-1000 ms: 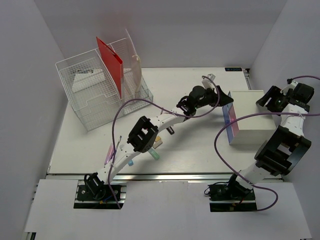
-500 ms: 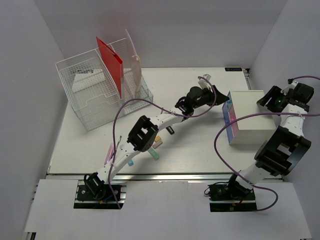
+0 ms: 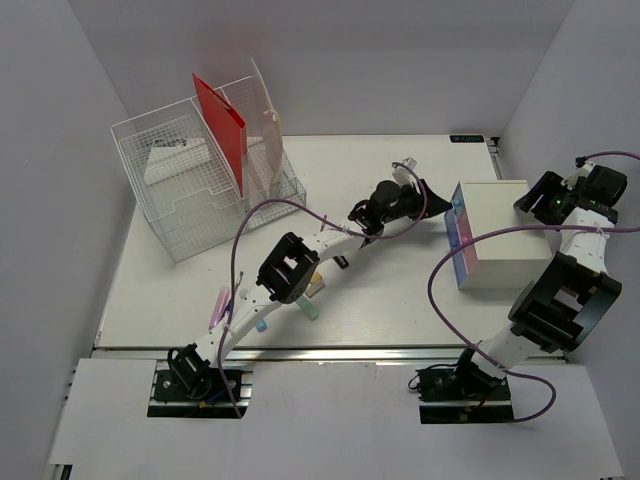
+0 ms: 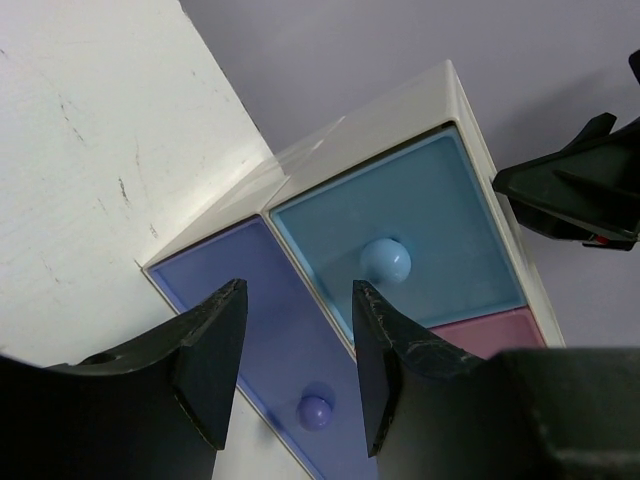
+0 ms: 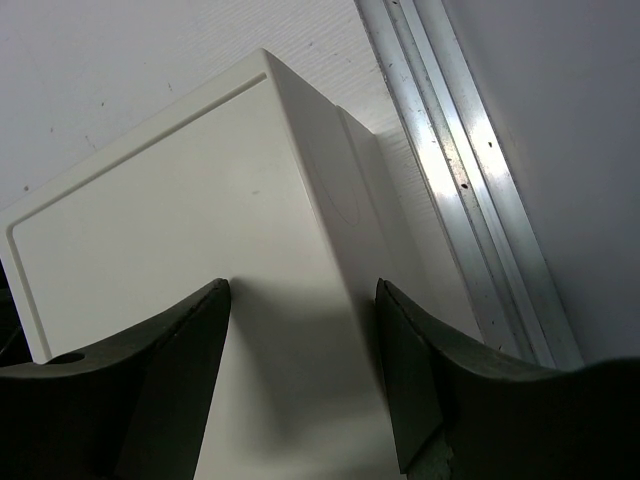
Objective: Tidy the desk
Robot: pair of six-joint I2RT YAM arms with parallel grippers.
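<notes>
The desk (image 3: 380, 300) is a white tabletop with a silver rail (image 3: 330, 351) along its front edge. A small white drawer box (image 3: 500, 235) stands at its right. My left gripper (image 3: 422, 190) is open and empty, just left of the box's front. In the left wrist view my left gripper (image 4: 298, 370) frames the purple drawer's knob (image 4: 314, 412), below the blue drawer's knob (image 4: 385, 262), without touching either. My right gripper (image 3: 537, 200) is open and empty at the box's far right corner; in the right wrist view my right gripper (image 5: 305, 375) hovers over the box's top (image 5: 150, 260).
A clear wire-mesh file organizer (image 3: 190, 195) stands at the back left with a red folder (image 3: 222, 125) and pale sheets upright in it. Small pens and oddments (image 3: 314, 292) lie under the left arm, near the front. An aluminium rail (image 5: 470, 180) runs beside the box.
My left gripper has moved down a little at the drawer box's front, and turned slightly. The right arm has not moved.
</notes>
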